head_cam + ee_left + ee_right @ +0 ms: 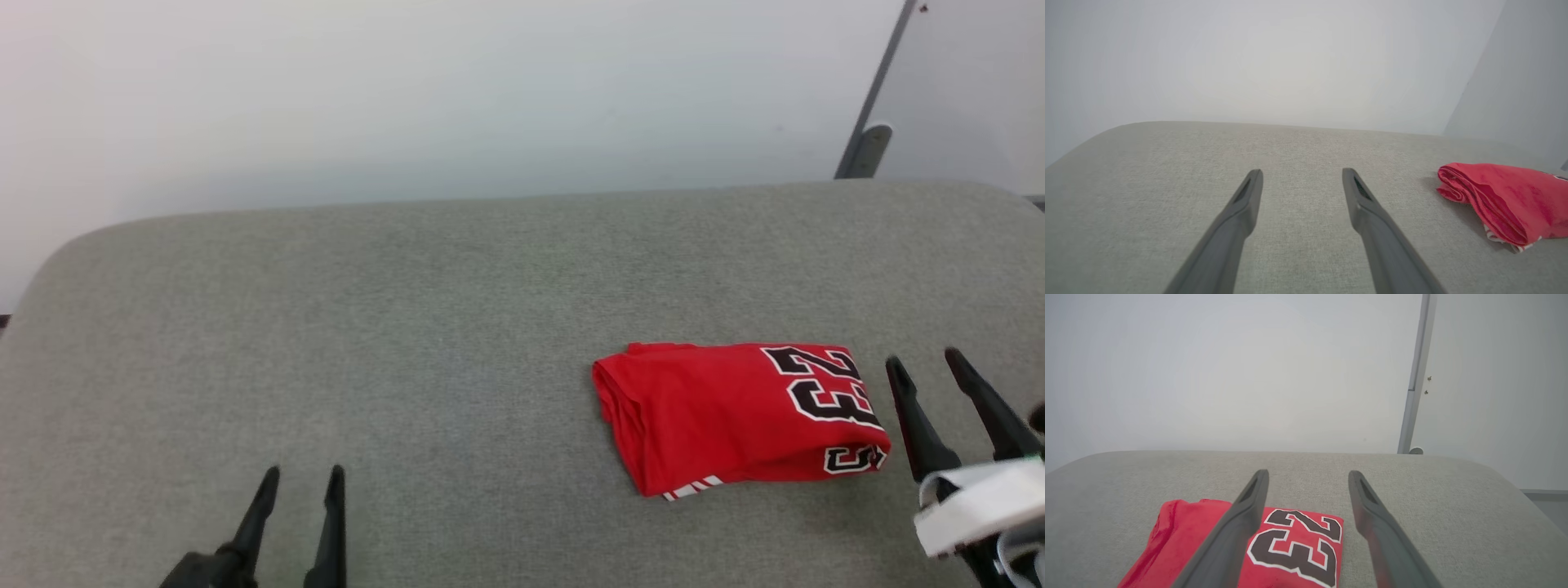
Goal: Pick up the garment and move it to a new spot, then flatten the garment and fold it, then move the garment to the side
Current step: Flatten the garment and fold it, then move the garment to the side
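The folded garment cuts off its lower black lettering.

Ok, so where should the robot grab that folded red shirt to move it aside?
Probably the right end of the garment, by the black 23, with all layers pinched together. Come in low from the right: the open right gripper sits beside that end, and the stack lies flat on the grey surface.
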### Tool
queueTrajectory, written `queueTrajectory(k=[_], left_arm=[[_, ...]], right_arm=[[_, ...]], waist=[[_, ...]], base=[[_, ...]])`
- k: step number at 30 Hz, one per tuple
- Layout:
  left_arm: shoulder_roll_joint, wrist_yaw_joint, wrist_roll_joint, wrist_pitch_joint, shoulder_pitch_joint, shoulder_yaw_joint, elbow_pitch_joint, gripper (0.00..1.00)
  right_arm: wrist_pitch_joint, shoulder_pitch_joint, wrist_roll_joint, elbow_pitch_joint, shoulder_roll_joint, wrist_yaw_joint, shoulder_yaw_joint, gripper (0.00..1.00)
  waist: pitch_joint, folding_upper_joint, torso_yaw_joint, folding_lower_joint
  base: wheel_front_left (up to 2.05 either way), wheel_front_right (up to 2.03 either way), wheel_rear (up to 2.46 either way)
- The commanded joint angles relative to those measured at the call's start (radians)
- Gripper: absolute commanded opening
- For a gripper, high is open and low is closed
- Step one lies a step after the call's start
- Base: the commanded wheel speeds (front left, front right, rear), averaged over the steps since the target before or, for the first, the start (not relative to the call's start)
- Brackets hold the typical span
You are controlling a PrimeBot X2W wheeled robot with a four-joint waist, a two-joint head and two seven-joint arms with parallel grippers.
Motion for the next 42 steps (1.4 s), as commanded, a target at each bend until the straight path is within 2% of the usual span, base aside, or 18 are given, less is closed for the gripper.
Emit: queueTrajectory(k=[1, 7, 16, 24, 29, 31, 35, 42], left_arm=[[-0.003, -0.002, 0.008, -0.004, 0.029, 0.009, -0.018, 1.00], [-0.009, -0.002, 0.026, -0.004, 0.087, 0.023, -0.071, 1.00], [-0.017, -0.002, 0.031, -0.004, 0.143, 0.053, -0.125, 1.00], [-0.025, -0.002, 0.040, -0.004, 0.156, 0.062, -0.145, 1.00], [-0.027, -0.002, 0.038, -0.004, 0.135, 0.043, -0.149, 1.00], [-0.023, -0.002, 0.041, -0.004, 0.116, 0.029, -0.153, 1.00], [-0.020, -0.002, 0.032, -0.002, 0.079, 0.008, -0.190, 1.00], [-0.020, -0.002, 0.028, -0.002, -0.007, -0.033, -0.210, 1.00]], right_arm=[[-0.004, 0.053, -0.023, -0.037, 0.018, -0.002, -0.041, 1.00], [-0.004, 0.176, -0.056, -0.118, 0.041, -0.002, -0.114, 1.00], [-0.002, 0.276, -0.069, -0.184, 0.062, -0.002, -0.181, 1.00], [0.018, 0.300, -0.084, -0.217, 0.085, -0.002, -0.208, 1.00], [0.064, 0.246, -0.094, -0.217, 0.059, -0.002, -0.184, 1.00], [0.120, 0.217, -0.081, -0.198, 0.041, -0.002, -0.176, 1.00], [0.287, 0.128, -0.066, -0.156, -0.039, -0.002, -0.130, 1.00], [0.662, -0.082, 0.115, -0.042, -0.142, -0.001, -0.083, 1.00]], waist=[[-0.016, 0.0000, 0.023, 0.0000], [-0.030, 0.0000, 0.047, 0.0000], [-0.033, 0.0000, 0.058, 0.0000], [-0.027, 0.0000, 0.056, 0.0000], [-0.019, 0.0000, 0.045, 0.0000], [-0.015, 0.0000, 0.044, 0.0000], [0.012, 0.0000, 0.047, 0.0000], [0.098, 0.0000, 0.068, 0.0000]], base=[[0.00, 0.00, 0.00], [0.00, 0.00, 0.00], [0.00, 0.00, 0.00], [0.00, 0.00, 0.00], [0.00, 0.00, 0.00], [0.00, 0.00, 0.00], [0.00, 0.00, 0.00], [0.00, 0.00, 0.00]])
